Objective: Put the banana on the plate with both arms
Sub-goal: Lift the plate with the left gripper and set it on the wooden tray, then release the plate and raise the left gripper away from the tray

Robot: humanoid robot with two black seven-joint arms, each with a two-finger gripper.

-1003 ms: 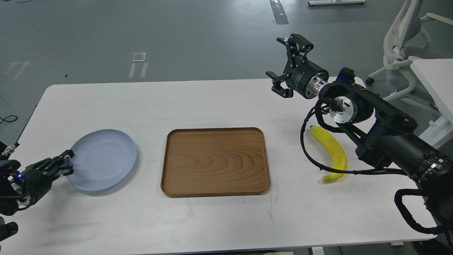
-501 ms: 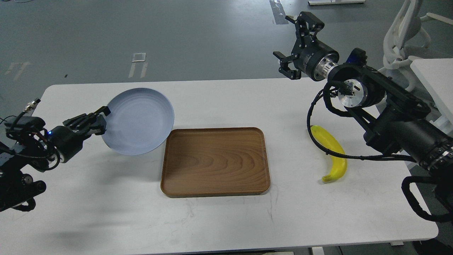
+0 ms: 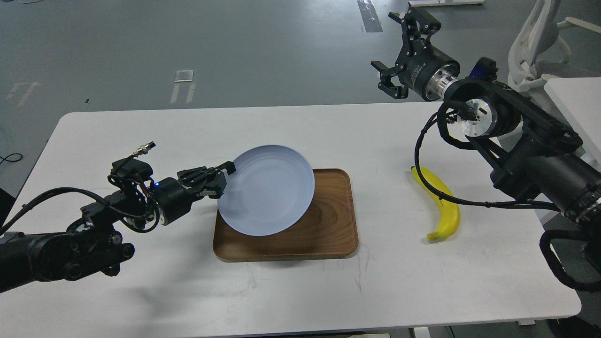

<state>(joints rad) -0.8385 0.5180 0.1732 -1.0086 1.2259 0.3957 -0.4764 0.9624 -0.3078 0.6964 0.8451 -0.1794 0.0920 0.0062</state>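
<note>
The pale blue-grey plate [image 3: 270, 190] is held tilted in the air over the left half of the brown wooden tray [image 3: 328, 230]. My left gripper [image 3: 224, 177] is shut on the plate's left rim. The yellow banana [image 3: 441, 204] lies on the white table to the right of the tray, with a black cable of my right arm crossing it. My right gripper [image 3: 399, 47] is open and empty, raised high beyond the table's far edge, well above and behind the banana.
The white table [image 3: 141, 136] carries the tray at its middle. A white office chair [image 3: 540, 42] and a second white table [image 3: 575, 101] stand at the right, close to my right arm. Grey floor lies beyond the far edge.
My left arm has lifted the plate from the table's left side and carried it right, over the tray. My right gripper has risen and moved further back and right. The banana has not moved.
</note>
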